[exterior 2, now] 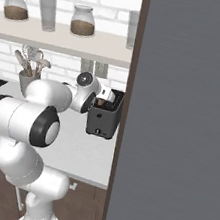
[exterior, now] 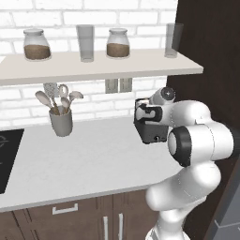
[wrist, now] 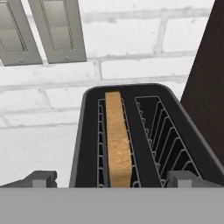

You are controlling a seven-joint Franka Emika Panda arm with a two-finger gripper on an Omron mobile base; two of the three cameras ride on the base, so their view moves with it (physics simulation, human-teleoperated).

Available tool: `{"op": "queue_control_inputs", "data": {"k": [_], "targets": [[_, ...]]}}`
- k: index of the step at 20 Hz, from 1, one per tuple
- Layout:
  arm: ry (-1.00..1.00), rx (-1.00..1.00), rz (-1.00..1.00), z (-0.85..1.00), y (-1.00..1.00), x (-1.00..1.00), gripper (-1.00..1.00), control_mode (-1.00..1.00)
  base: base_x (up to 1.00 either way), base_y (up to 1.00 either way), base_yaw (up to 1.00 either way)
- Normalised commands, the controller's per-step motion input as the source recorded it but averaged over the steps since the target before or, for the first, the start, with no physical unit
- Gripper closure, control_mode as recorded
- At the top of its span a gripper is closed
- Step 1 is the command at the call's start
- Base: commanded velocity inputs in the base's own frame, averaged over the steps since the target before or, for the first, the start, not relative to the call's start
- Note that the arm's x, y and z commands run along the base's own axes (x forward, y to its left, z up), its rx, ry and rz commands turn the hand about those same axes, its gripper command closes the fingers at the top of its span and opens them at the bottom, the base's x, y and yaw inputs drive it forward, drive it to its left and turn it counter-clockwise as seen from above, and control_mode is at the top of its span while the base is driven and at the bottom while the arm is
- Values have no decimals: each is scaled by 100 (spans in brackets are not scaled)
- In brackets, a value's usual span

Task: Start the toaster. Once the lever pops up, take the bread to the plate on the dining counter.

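The black toaster (exterior: 153,133) (exterior 2: 102,122) stands on the white worktop against the brick wall, beside a dark tall cabinet. In the hand view I look down into the toaster (wrist: 136,144). A tan slice of bread (wrist: 117,140) stands in its left slot, and the right slot holds nothing. My gripper (exterior: 144,114) (exterior 2: 105,96) (wrist: 113,178) hovers just above the front of the toaster's top. It is open, and nothing is between its fingertips (wrist: 42,177), which span less than the toaster's width. The plate and the dining counter are out of view.
A grey utensil cup (exterior: 61,121) stands left of the toaster, and a black cooktop (exterior: 6,157) lies at the far left. The shelf (exterior: 93,68) above carries jars and glasses. The dark cabinet (exterior: 211,56) closes off the right. Two wall outlets (wrist: 43,30) sit behind the toaster.
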Motion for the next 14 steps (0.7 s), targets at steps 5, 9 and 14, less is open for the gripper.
{"op": "queue_control_inputs", "data": {"k": [5,9,14], "targets": [[0,0,0,-9,0,15,-100,-100,0,0,0],[0,0,0,-10,0,11,-100,-100,0,0,0],[0,0,0,-14,0,18,-100,-100,0,0,0]]}}
